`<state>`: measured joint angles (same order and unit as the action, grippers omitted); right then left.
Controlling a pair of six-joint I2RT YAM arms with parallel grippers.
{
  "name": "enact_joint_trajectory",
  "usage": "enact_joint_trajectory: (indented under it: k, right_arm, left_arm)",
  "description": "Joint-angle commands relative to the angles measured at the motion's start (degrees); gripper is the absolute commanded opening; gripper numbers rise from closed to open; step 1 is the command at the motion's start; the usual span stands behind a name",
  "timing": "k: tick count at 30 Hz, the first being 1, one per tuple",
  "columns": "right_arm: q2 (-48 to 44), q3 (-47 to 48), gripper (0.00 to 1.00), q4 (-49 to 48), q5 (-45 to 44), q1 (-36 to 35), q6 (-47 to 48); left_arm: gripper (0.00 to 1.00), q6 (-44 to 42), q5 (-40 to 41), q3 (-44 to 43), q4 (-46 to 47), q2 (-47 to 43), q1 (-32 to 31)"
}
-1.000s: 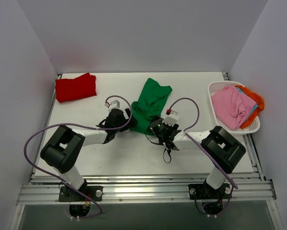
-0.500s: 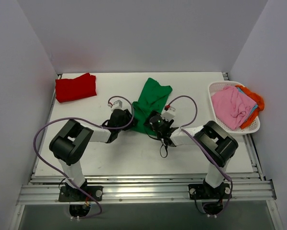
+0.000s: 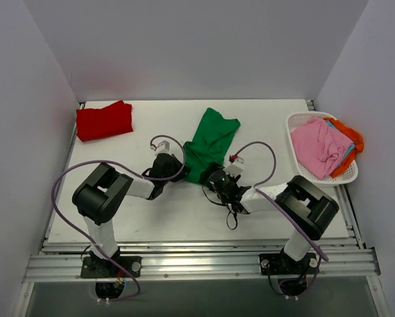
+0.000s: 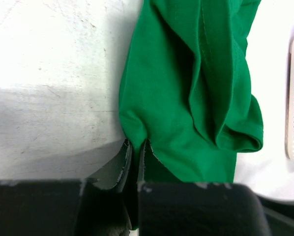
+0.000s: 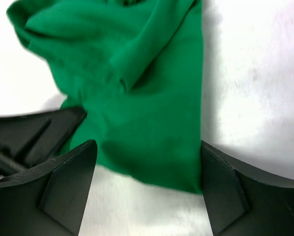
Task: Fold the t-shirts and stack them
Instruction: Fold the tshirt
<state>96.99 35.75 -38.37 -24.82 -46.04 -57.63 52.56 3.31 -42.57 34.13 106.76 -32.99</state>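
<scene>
1. Left gripper [image 4: 135,150]: the fingers [image 4: 121,163] are drawn almost together, with only a thin slit left. The near left corner of the green t-shirt [image 4: 186,88] is nipped in that slit, low over the table [image 4: 48,73].
2. Right gripper [image 5: 146,162]: the fingers [image 5: 71,187] are spread wide and nothing is gripped. The near hem of the green t-shirt [image 5: 132,73] lies on the table between them. It seems to brush the finger on the picture's right, but contact cannot be confirmed from this angle.
3. Green t-shirt [image 3: 212,140]: it is found at mid-table, bunched into a narrow creased strip. It runs from the two grippers away toward the far edge, slanting to the right.
4. Red t-shirt [image 3: 104,120]: it is folded flat at the far left corner, well apart from the green one.
5. Basket [image 3: 291,132]: white lattice plastic, set at the right edge of the table. A pink t-shirt [image 3: 320,146] is heaped on top and an orange t-shirt [image 3: 351,139] spills over the far right rim. A blue sliver [image 3: 349,154] is seen between them — too small to identify.
6. Table [image 3: 184,214]: a white top, faintly scuffed in the wrist views.
7. Walls [image 3: 197,46]: plain pale grey, closing in three sides.
8. Rail [image 3: 197,265]: aluminium, along the near edge — both arm bases are fixed to it.
9. Cables [image 3: 55,188]: purple, looped beside each arm.
</scene>
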Motion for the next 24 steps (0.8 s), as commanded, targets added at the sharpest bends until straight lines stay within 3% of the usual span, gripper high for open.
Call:
enact_joint_trajectory:
  k: [1,8,18,21,22,24]
  right_arm:
    - [-1.5,-4.7,0.77,15.2,0.4,-3.0,-3.5]
    - [-8.3,-10.2,0.77,18.2,-2.7,-5.4,-6.6]
    - [-6.7,-10.4,0.70,17.1,-4.9,-5.4,-6.8]
    - [-4.7,-9.3,0.59,16.2,-5.3,-5.3,-6.4]
    - [-4.1,-8.9,0.45,16.2,-5.3,-5.3,-6.2]
    - [-2.5,-7.9,0.34,16.2,-5.4,-5.2,-6.1]
  left_arm:
    - [0.02,0.0,-1.1,1.3,-6.0,4.1,-0.9]
    - [0.02,0.3,-1.2,1.4,-5.8,3.9,-1.3]
    - [0.02,0.4,-0.2,2.0,-7.2,2.2,-2.0]
    - [0.02,0.4,-0.1,1.9,-7.5,2.0,-2.2]
    - [0.02,0.4,0.0,2.0,-7.6,2.0,-2.1]
    - [0.02,0.3,0.1,1.7,-8.1,2.0,-2.1]
